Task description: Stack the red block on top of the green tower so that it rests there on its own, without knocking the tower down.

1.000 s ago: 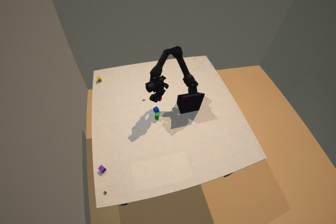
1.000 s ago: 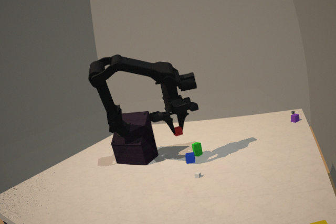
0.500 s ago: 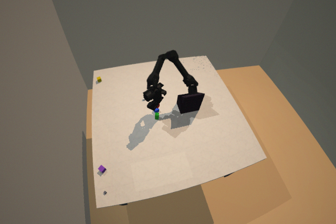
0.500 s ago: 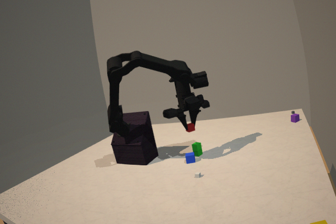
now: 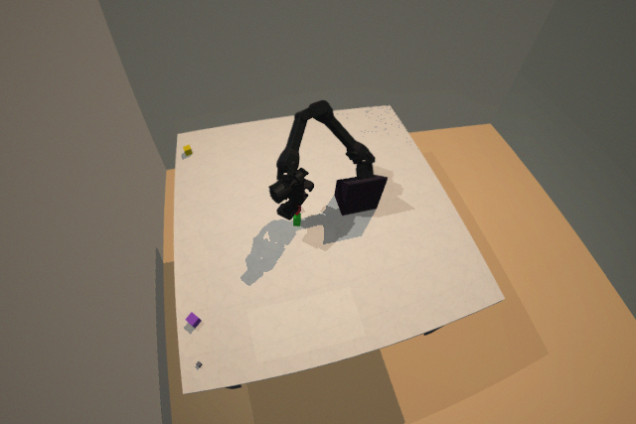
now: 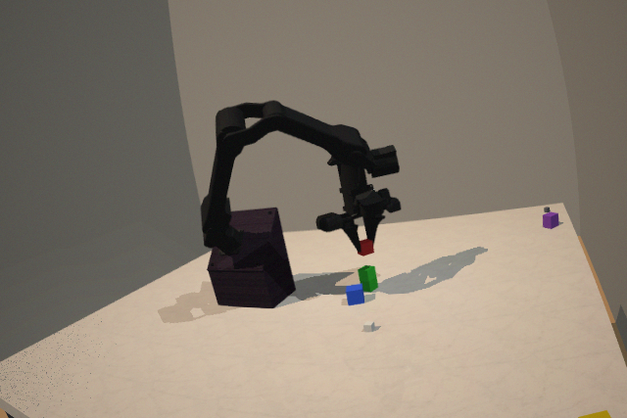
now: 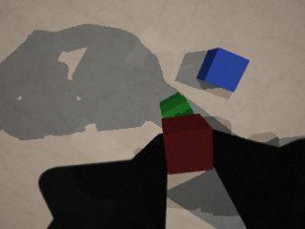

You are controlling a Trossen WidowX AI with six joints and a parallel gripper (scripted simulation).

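While the black arm reaches out from its dark base block (image 6: 263, 271) at the left, its gripper (image 6: 365, 246) pinches the red block (image 6: 365, 247) in the air, just above the green tower (image 6: 367, 277) and apart from it. A blue cube (image 6: 355, 294) stands just beside the tower on the counter (image 6: 456, 352), with a small pale cube (image 6: 369, 326) nearer the viewer. In the wrist view the red block (image 7: 187, 144) hides most of the tower (image 7: 176, 106), so the alignment looks close but not certain. Lowering off-centre could tip the tower or let the block slide off; the fingers could also clip the blue cube. Rightward the counter has open room, and a purple cube (image 6: 550, 219) sits near its far edge.
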